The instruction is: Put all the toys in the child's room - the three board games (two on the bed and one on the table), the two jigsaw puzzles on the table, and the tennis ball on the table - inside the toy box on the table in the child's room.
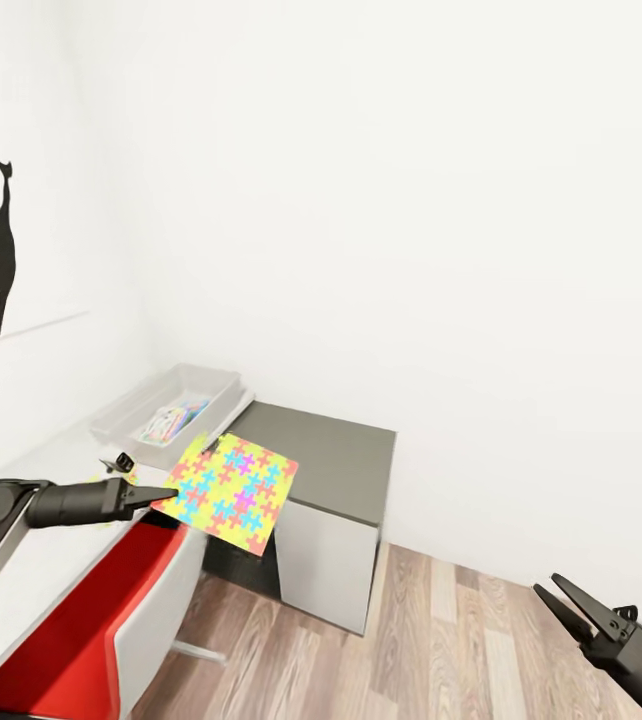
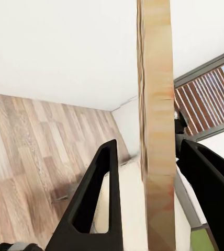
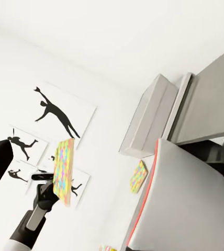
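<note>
puzzle held off the desk edge, toy box just beyond

the desk (image 1: 51, 560) runs along the left wall, its far end carrying the toy box (image 1: 216, 377), a shallow grey bin set close to the far corner with a colourful flat thing already lying inside. a red and white chair (image 1: 111, 620) is pushed in at the desk's long front edge, and a lower dark grey cabinet (image 1: 331, 460) stands against the desk's far end.

the left arm reaches along the desk, and its left pincer (image 1: 166, 492) is clenched on the near edge of a jigsaw puzzle (image 1: 229, 492). the left wrist view looks down the slab edge-on, a pale wooden strip (image 2: 156, 130) caught between the two black fingers (image 2: 99, 198). the slab hangs in the air, tilted, out past the desk's front edge and partly over the cabinet's near corner, touching neither as far as i can tell.

the move ahead turns on this: the toy box lies beyond and to the left of the held slab, further along the desk toward the wall. carrying it that way and levelling it over the bin looks like the remaining step.

the right pincer (image 1: 568, 600) hangs low over the floor, well apart from the desk, its fingers spread and holding nothing.
</note>
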You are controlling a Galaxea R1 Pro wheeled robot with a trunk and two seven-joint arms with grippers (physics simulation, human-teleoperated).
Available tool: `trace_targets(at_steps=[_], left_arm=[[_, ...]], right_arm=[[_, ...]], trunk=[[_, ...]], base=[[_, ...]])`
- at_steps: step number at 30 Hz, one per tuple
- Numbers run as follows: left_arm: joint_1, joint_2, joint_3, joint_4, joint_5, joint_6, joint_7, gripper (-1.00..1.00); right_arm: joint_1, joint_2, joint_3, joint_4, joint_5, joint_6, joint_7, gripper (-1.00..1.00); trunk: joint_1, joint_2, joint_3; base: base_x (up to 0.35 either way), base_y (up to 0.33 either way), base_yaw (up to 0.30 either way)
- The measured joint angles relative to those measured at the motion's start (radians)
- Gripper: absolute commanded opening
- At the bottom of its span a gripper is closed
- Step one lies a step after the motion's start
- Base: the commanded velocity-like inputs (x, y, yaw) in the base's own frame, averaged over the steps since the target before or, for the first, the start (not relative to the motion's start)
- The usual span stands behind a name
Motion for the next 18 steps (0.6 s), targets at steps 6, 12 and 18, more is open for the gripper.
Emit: trace_targets(at_steps=[6,12,18], left_arm=[[0.019,0.002,0.064,0.001,0.001,-0.004,-0.001,-1.00],[0.034,0.003,0.132,0.000,0.001,-0.005,0.000,-1.00],[0.046,0.003,0.175,0.000,0.001,-0.005,0.000,-1.00]], right_arm=[[0.000,0.005,-0.001,-0.001,0.000,-0.003,0.001,1.00],[0.000,0.010,-0.001,-0.003,0.000,-0.006,0.002,1.00],[0.000,0.014,0.001,-0.004,0.007,-0.010,0.002,1.00]], trunk=[[0.000,0.000,-0.005],[0.000,0.000,-0.006],[0.000,0.000,-0.006]], base=[[0.317,-0.021,-0.083],[0.270,0.039,-0.017],[0.144,0.064,-0.003]])
